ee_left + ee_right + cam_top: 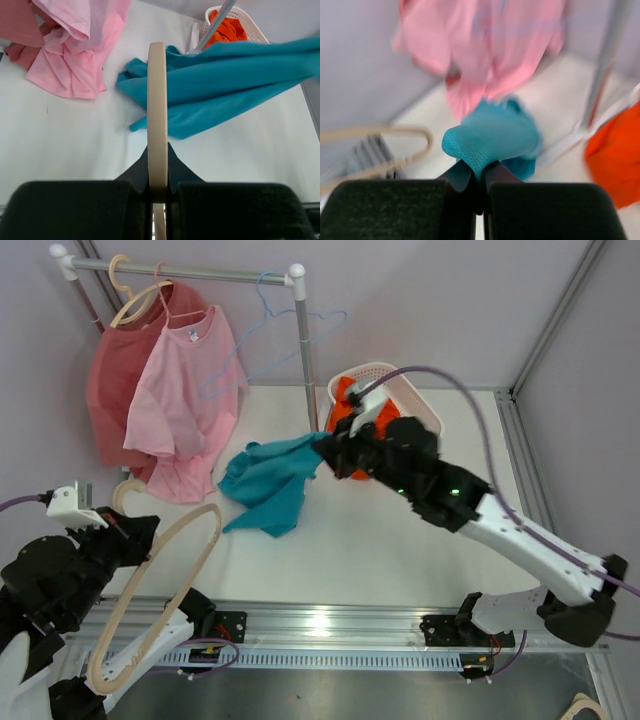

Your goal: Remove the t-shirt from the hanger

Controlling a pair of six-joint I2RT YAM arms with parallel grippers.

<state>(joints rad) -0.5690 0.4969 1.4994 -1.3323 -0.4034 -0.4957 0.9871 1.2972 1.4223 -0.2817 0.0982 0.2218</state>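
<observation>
A teal t-shirt (270,480) hangs off my right gripper (335,448), which is shut on a fold of it; its lower end trails on the table. It is off the hanger. It also shows in the right wrist view (492,137) pinched between the jaws, and in the left wrist view (225,85). My left gripper (130,530) is shut on a cream wooden hanger (165,585), held at the near left. In the left wrist view the hanger (157,115) stands edge-on between the jaws.
A rail (180,270) at the back left carries a pink shirt (185,390) and a red shirt (115,380) on hangers, plus an empty blue wire hanger (280,335). A white basket (395,390) with orange cloth stands behind my right gripper.
</observation>
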